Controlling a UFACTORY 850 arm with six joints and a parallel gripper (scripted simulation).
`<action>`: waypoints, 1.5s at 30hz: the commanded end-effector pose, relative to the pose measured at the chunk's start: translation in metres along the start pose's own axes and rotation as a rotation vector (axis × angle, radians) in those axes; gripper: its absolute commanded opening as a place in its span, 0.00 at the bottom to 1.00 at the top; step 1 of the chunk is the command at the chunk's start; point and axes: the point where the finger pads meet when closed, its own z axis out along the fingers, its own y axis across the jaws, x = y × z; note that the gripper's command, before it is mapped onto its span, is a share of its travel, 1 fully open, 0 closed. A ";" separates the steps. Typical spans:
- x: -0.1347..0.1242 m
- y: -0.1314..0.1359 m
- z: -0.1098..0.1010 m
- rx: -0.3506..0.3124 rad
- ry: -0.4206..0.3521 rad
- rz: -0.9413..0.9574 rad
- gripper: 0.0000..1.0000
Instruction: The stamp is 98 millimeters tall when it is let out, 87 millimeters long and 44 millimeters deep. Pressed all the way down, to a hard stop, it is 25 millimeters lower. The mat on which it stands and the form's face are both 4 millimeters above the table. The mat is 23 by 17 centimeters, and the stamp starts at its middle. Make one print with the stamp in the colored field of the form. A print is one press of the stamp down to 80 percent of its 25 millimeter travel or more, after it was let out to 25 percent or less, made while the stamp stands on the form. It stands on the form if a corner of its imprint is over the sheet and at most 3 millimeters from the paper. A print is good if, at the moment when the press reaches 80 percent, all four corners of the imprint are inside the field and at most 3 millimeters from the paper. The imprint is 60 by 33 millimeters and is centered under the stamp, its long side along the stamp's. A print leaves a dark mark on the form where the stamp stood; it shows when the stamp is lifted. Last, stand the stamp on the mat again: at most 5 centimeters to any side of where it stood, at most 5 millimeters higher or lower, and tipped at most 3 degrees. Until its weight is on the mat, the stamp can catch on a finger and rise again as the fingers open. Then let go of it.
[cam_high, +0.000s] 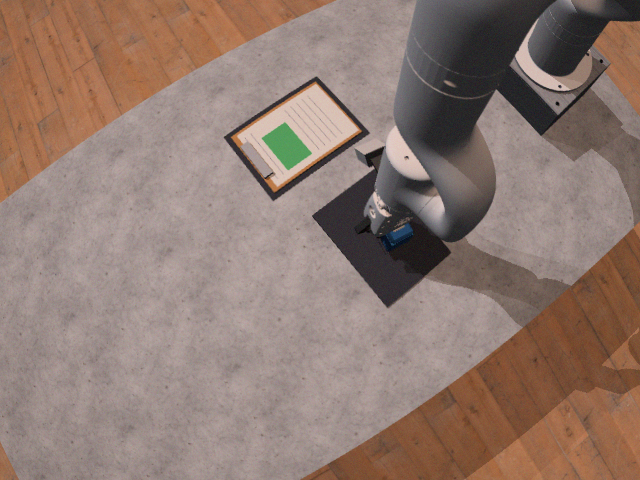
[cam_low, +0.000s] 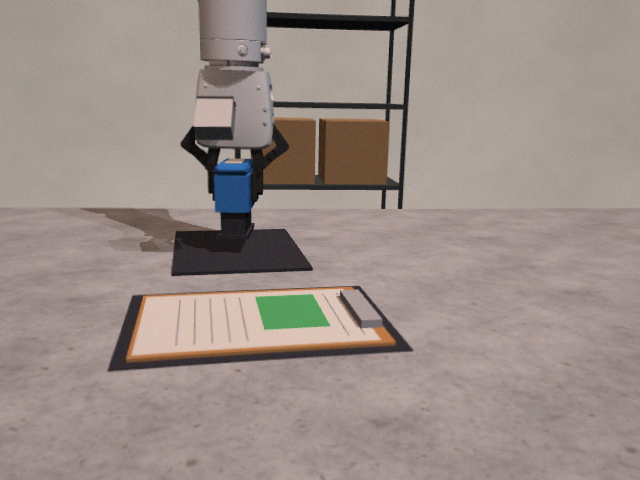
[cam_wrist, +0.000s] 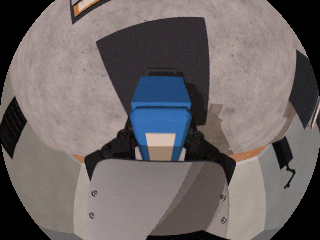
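The stamp (cam_high: 398, 236) (cam_low: 233, 192) (cam_wrist: 160, 110) has a blue upper body and a dark foot. My gripper (cam_high: 388, 233) (cam_low: 233, 188) (cam_wrist: 161, 112) is shut on the blue body from both sides. The stamp stands upright over the middle of the dark mat (cam_high: 382, 279) (cam_low: 279, 258) (cam_wrist: 134, 47), and its foot seems to hang just above the mat. The form (cam_high: 330, 121) (cam_low: 206, 320) lies on a clipboard beside the mat. Its green field (cam_high: 285, 145) (cam_low: 292, 311) bears no mark.
A grey clip (cam_high: 256, 159) (cam_low: 360, 308) sits at one end of the clipboard next to the field. The arm's base (cam_high: 555, 77) stands at the table's far edge. A shelf with brown boxes (cam_low: 353, 150) is behind the table.
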 end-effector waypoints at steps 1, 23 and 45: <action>0.000 -0.001 -0.002 0.005 0.014 0.000 0.27; -0.001 -0.001 -0.014 0.005 0.014 0.000 0.27; -0.001 -0.001 -0.018 0.005 0.014 0.000 0.27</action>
